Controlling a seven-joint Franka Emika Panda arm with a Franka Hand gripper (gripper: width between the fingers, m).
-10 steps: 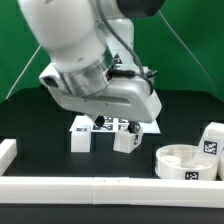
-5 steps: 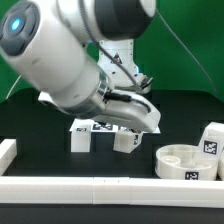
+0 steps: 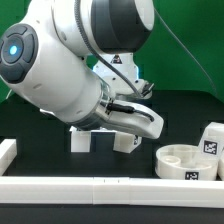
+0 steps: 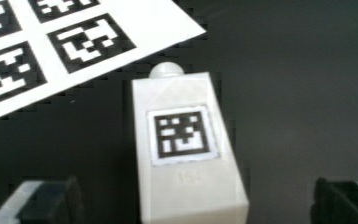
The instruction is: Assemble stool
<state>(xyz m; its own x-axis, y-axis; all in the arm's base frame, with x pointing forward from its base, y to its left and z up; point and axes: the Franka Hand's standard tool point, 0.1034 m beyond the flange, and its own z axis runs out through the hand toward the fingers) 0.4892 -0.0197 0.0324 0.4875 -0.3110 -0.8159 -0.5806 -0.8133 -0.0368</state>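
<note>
While arm (image 3: pixel 60 80) screens table (image 3: pixel 185 108), leg (image 4: pixel 176 140) below parted gripper (image 4: pixel 190 205), marker board (image 4: pixel 51 45) near.

Bright even light, sheen on white arm (image 3: pixel 60 85), wrist view soft, leg (image 4: pixel 181 140) edges slightly blurred, both grainy

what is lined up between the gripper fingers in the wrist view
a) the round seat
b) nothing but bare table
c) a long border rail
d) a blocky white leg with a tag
d: the wrist view shows a white leg with a square tag, lying in the gap of the open gripper, with the dark fingers on either side and neither touching it.
</note>
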